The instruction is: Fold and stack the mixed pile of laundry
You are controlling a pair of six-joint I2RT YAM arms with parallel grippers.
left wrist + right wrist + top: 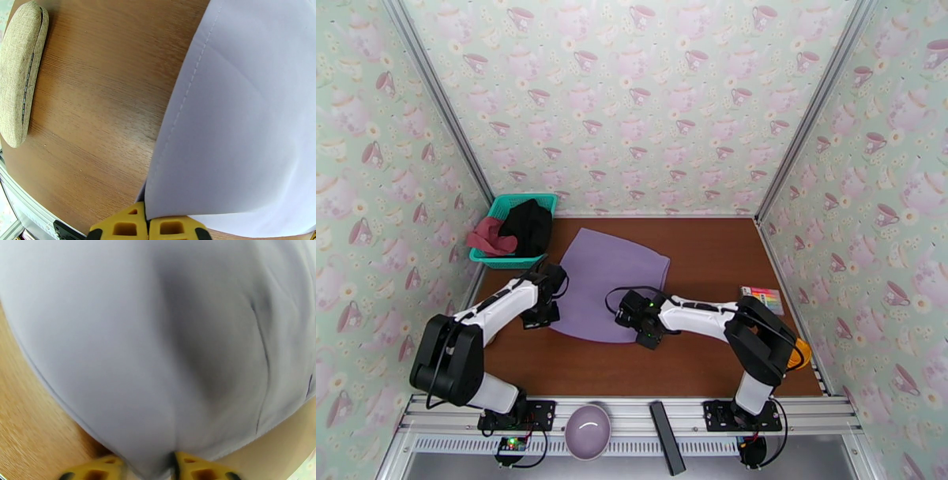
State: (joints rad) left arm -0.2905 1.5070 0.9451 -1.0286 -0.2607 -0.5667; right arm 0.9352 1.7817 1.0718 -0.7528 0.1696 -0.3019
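Note:
The lavender-purple cloth (610, 283) lies spread flat on the brown table. My left gripper (540, 314) sits at its near left corner; in the left wrist view its yellow fingertips (148, 227) are shut on the hemmed edge of the cloth (237, 118). My right gripper (638, 330) is at the cloth's near right edge. There the cloth (150, 338) bunches down between the yellow fingers (197, 469), pinched by the right gripper (150, 471). The black garment (528, 225) and the dusty-red top (491, 238) lie in the teal basket (505, 204) at the back left.
A beige oval fabric case (19, 71) lies on the table left of the cloth. A pack with coloured stripes (762, 298) sits at the right edge. On the front rail stand a purple bowl (588, 430) and a black bar (666, 436).

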